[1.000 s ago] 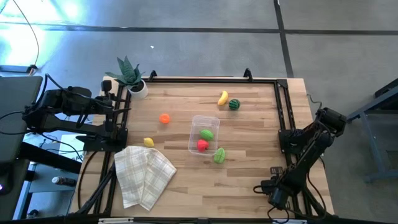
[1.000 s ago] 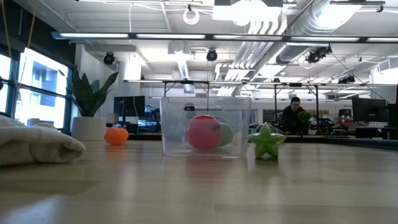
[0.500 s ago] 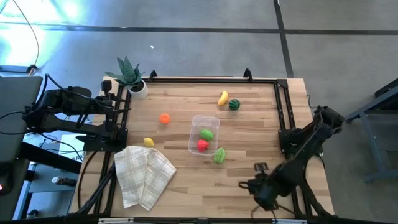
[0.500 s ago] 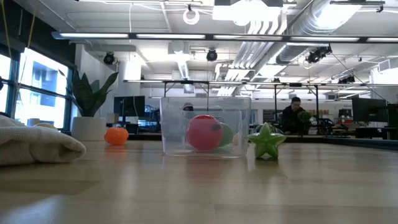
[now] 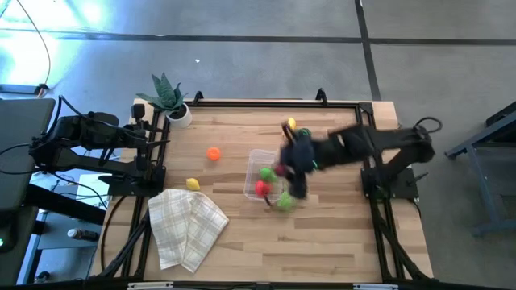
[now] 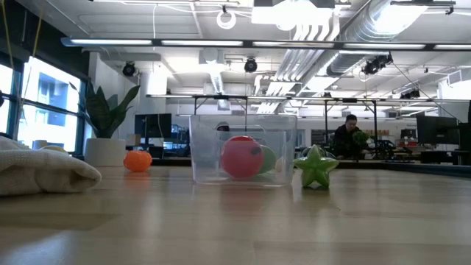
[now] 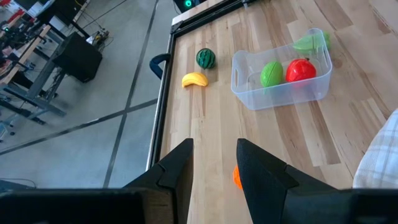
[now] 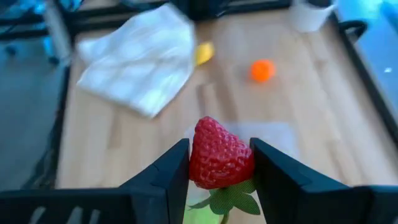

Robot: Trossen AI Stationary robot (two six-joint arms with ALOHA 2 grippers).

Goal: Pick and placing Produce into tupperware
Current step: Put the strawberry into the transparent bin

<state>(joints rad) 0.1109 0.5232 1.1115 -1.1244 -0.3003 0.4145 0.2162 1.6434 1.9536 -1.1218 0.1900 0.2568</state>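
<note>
The clear tupperware [image 5: 264,174] stands mid-table with a light green piece [image 5: 267,173] and a red piece [image 5: 262,188] inside. A green star-shaped piece [image 5: 284,201] lies beside it. My right gripper [image 5: 283,171], blurred, hangs over the tub's right side, shut on a red strawberry [image 8: 221,152]. A yellow piece [image 5: 290,123], an orange one [image 5: 213,153] and another yellow one [image 5: 193,184] lie on the wood. A dark striped green one [image 7: 206,58] shows in the left wrist view. My left gripper [image 7: 214,165] waits open at the table's left edge. My right gripper pinches the strawberry by its two sides [image 8: 199,158], one finger [image 8: 166,174] on each side. The fingers slant down from the table's right side. The strawberry is lifted clear above the table, its green leaves [image 8: 231,200] toward the wrist.
A checked folded cloth [image 5: 185,227] lies at the near left. A potted plant [image 5: 168,97] stands at the far left corner. A dark rail [image 5: 274,103] frames the tabletop. Bare wood [image 5: 322,242] lies near and right of the tub.
My right arm has swung fast from the table's near right corner, up and toward the far left. It now reaches over the tub from the right. The produce on the table and the tub have kept their places.
</note>
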